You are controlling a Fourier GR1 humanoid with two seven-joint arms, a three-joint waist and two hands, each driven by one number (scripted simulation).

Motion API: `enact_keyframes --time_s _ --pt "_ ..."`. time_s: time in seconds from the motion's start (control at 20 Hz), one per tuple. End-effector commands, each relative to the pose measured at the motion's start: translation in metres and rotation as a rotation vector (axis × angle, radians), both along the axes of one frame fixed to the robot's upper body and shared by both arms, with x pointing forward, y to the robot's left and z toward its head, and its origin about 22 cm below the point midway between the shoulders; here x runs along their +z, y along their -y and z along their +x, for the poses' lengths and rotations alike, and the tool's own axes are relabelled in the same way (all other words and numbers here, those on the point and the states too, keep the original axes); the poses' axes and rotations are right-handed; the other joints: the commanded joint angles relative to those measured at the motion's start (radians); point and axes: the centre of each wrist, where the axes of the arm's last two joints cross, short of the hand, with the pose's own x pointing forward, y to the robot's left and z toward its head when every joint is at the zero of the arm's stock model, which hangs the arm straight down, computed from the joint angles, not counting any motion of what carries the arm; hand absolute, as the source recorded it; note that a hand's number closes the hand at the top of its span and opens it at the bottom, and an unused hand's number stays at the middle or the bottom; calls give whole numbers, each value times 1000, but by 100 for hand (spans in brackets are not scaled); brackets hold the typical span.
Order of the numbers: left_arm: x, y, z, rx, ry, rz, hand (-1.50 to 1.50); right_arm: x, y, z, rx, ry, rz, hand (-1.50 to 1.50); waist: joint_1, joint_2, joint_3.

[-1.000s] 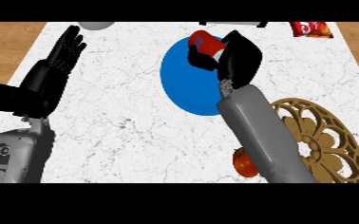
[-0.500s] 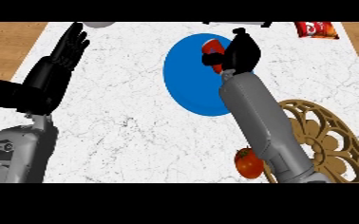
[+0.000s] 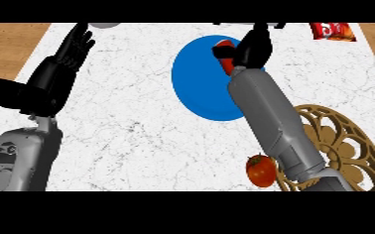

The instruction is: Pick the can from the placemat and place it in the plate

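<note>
The right hand [image 3: 253, 45] seems curled round the red can [image 3: 224, 54]; best lower it straight onto the blue plate [image 3: 194, 89] beneath before uncurling.

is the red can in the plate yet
Over it: the red cylindrical can shows against the round blue plate, at the black right hand; touching down, cannot tell.

It is a kitchen: a white marbled counter top [image 3: 132, 129], brown wood [image 3: 18, 42] showing beyond it, carries a blue plate [image 3: 194, 87], a tomato [image 3: 261, 170], a red snack packet [image 3: 333, 31] and a golden openwork mat [image 3: 338, 139].
</note>
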Motion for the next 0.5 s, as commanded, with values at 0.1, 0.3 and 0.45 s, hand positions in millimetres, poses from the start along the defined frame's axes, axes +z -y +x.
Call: enact_keyframes --time_s 0.1,0.3,0.45 --pt "-9 -4 -1 19 -8 -7 0 18 -7 4 -101 238 174 -150 -10 -9 0" --pt "-8 -13 -6 32 -36 -12 0 -2 -3 -6 -127 304 186 -150 -37 -20 -1" --pt "-5 -24 -12 60 -27 4 0 -10 8 -19 -140 329 238 -150 -69 -29 -1"
